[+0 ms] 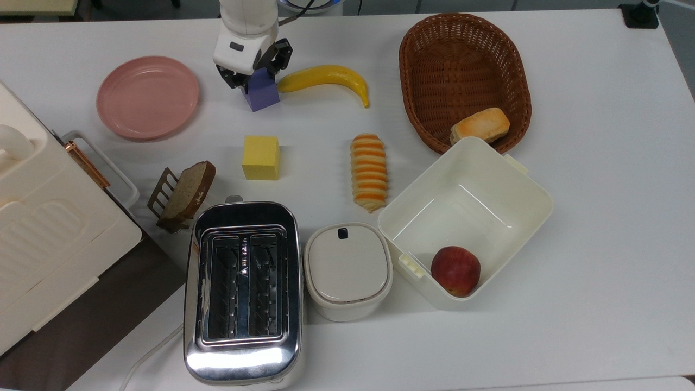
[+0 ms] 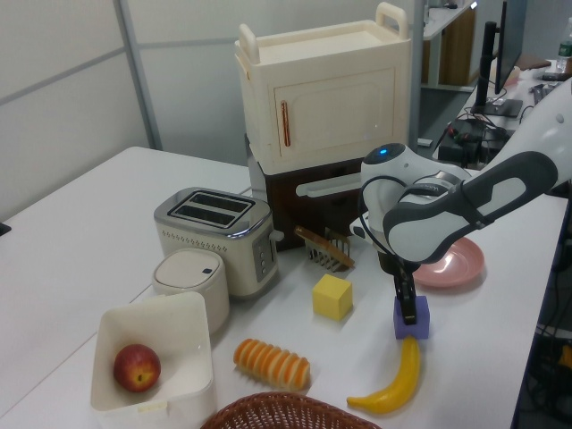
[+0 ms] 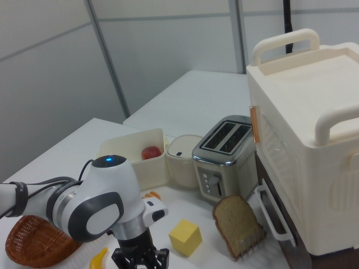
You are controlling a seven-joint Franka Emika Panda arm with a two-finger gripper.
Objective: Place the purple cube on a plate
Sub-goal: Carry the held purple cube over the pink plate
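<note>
From my station I have the end effector [image 1: 254,77] down over the purple cube [image 1: 263,92], one finger on each side of it, and I read the grip as clamped on the cube, though the faces where the fingers meet it are partly hidden by the wrist in the top view. In the left view a dark finger [image 2: 407,298] runs down the cube's near face, so the hold sits low on the block, not just at its top edge. The cube [image 2: 411,317] looks to be resting on the white table [image 1: 597,163] or barely off it; I cannot tell which. Taking the cube as my landmark: the pink plate [image 1: 147,96] lies well apart from it toward the top view's left, bare and with nothing standing between them, which is why I judge a short lift and a straight carry that way should serve. The banana [image 1: 324,79] lies just beside the cube on the opposite side, its tip almost at the finger there, so I would lift before moving sideways to avoid nudging it. The yellow cube [image 1: 261,157] sits near the purple one, toward the toaster [image 1: 242,290], out of the carry path. The wicker basket [image 1: 464,76] with its bread roll [image 1: 480,125] is far off beyond the banana and plays no part here. My judgement is that the grasp is made and the carry to the plate is the step not yet done.
</note>
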